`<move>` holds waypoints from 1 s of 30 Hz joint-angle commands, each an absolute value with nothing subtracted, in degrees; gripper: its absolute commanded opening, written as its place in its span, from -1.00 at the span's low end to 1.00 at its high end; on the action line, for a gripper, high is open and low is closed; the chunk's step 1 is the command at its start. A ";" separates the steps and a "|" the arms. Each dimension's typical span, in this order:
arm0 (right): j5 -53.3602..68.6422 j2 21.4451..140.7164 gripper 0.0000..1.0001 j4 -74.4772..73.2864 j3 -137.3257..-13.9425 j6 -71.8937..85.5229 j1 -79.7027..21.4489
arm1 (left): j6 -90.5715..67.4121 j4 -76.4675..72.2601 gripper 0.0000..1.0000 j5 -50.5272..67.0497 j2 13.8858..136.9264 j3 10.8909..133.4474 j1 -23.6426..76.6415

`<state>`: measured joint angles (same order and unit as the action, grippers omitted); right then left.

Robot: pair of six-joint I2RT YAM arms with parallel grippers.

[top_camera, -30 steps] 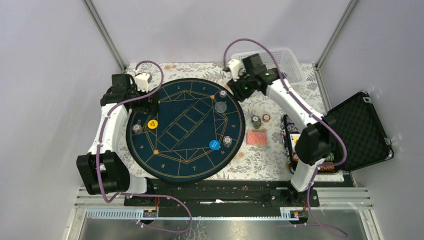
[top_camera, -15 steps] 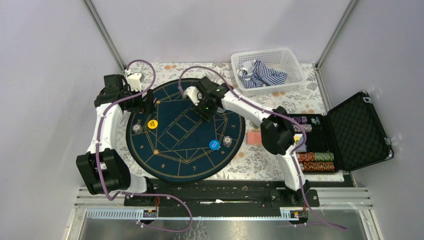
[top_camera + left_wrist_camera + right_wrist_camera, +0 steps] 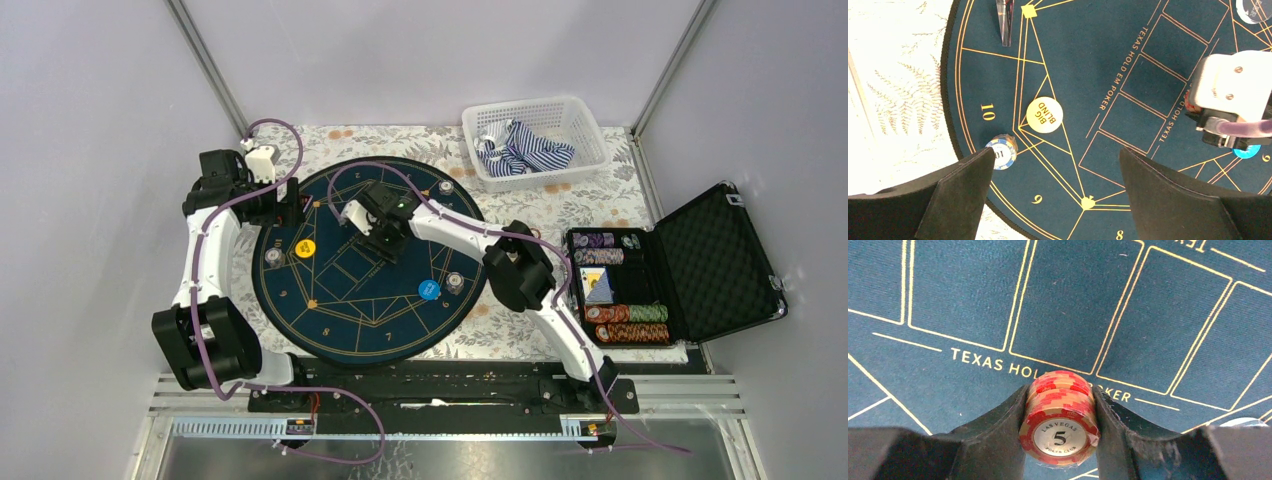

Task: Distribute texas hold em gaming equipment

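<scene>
**Change against a second ago.** The right arm was folded toward the basket [image 3: 530, 108]. It now stretches left across the mat [image 3: 340, 325]. The right gripper [image 3: 375, 228] has moved from the mat's far-right rim to the row of gold card boxes at its centre. The left arm has drawn slightly toward the far left. The open case [image 3: 705, 255], earlier part-hidden by the right arm, now shows its whole tray. The patch of desk where a red card deck and two chip stacks lay is now covered by the right arm's elbow.

**Surface and room.**
- Desk [image 3: 380, 140]: under a floral cloth.
- Mat: round, navy, gold-lined.
- Basket: white, at the far right, holding striped cloth [image 3: 525, 150].
- Case: black, at the right, holding chip rows [image 3: 625, 322].
- Walls: plain and pale.

**Task items.**
- Red chip stack [image 3: 1059, 432]: marked 5, clamped between the right gripper's narrowed jaws, above the mat's lettering. Contact with the mat cannot be told.
- Left gripper [image 3: 1057, 150]: jaws wide, holding nothing, above the mat's left side.
- Orange disc [image 3: 1044, 114]: reads BIG BLIND, lies flat on the mat just beyond the left gripper.
- Grey chip stack [image 3: 1002, 152]: beside that gripper's left fingertip.
- Blue disc [image 3: 429, 290]: lies on the mat's near right.
</scene>
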<state>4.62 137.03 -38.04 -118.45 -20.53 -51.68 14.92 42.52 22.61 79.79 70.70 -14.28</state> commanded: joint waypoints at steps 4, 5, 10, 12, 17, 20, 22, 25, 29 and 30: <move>1.65 138.87 -0.16 -36.30 -121.67 -21.25 -52.65 | 14.84 40.78 0.97 24.88 79.86 72.69 -14.85; 1.53 139.06 -0.14 -36.30 -121.73 -21.39 -52.62 | 14.92 40.76 0.97 24.84 79.89 72.62 -14.85; 1.78 139.22 0.07 -36.62 -121.70 -21.27 -52.63 | 15.11 40.79 0.97 24.82 79.77 72.42 -14.97; 2.14 139.26 0.13 -36.89 -121.84 -21.10 -52.65 | 15.10 40.81 0.97 24.92 79.76 72.47 -15.02; 3.05 138.98 0.27 -38.14 -122.65 -20.88 -52.62 | 15.03 40.86 0.97 25.09 79.84 72.60 -15.10; 3.24 138.43 0.29 -38.78 -123.53 -20.86 -52.62 | 15.11 40.86 0.97 24.96 79.94 72.69 -15.06; 3.14 137.39 0.37 -39.42 -124.42 -20.74 -52.57 | 15.10 40.87 0.97 24.89 79.96 72.69 -15.07; 3.84 134.36 0.63 -40.31 -125.46 -20.28 -52.15 | 15.19 41.28 0.97 25.39 80.30 72.85 -15.07; 6.62 127.62 0.91 -41.51 -124.58 -18.72 -50.18 | 15.18 41.48 0.97 25.77 80.42 73.25 -15.00; 7.60 125.57 0.95 -41.41 -123.47 -18.11 -49.18 | 15.20 41.48 0.98 25.82 80.36 73.29 -14.96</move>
